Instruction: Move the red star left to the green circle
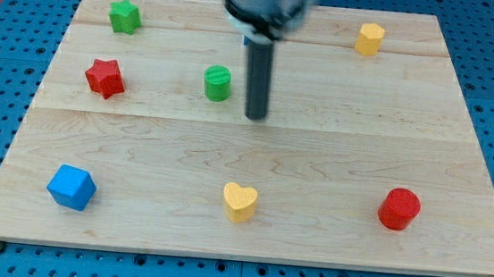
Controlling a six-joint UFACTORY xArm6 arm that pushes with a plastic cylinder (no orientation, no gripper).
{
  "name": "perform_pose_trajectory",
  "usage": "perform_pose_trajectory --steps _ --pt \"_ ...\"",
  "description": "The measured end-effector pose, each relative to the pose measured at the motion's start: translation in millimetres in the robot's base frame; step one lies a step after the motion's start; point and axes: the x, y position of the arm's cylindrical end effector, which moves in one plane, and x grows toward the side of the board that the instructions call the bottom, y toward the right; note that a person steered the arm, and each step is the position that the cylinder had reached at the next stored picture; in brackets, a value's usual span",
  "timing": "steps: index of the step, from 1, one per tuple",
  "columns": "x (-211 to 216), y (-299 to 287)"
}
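The red star (104,78) lies on the wooden board at the view's left. The green circle (218,83) stands to its right, near the board's middle, with a wide gap between them. My tip (255,117) rests on the board just to the right of the green circle and slightly below it, not touching it. It is far to the right of the red star.
A green star (125,16) lies at the top left, a yellow hexagon (370,39) at the top right. A blue cube (71,186) sits at the bottom left, a yellow heart (240,202) at the bottom middle, a red cylinder (399,209) at the bottom right.
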Motion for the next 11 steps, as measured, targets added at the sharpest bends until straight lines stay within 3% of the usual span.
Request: perform_pose_trajectory --steps 2,4,5,6,7,8,9,10,11 --pt "-7.3 -205.2" --pt "-39.5 -231.6" --pt "-65.1 -285.1" --pt "-69.8 -252.5" --pt "-20.2 -180.5" --pt "-14.6 -178.5" --pt "-44.8 -271.5" --pt "-61.1 -240.1" --pt "-39.0 -155.3"
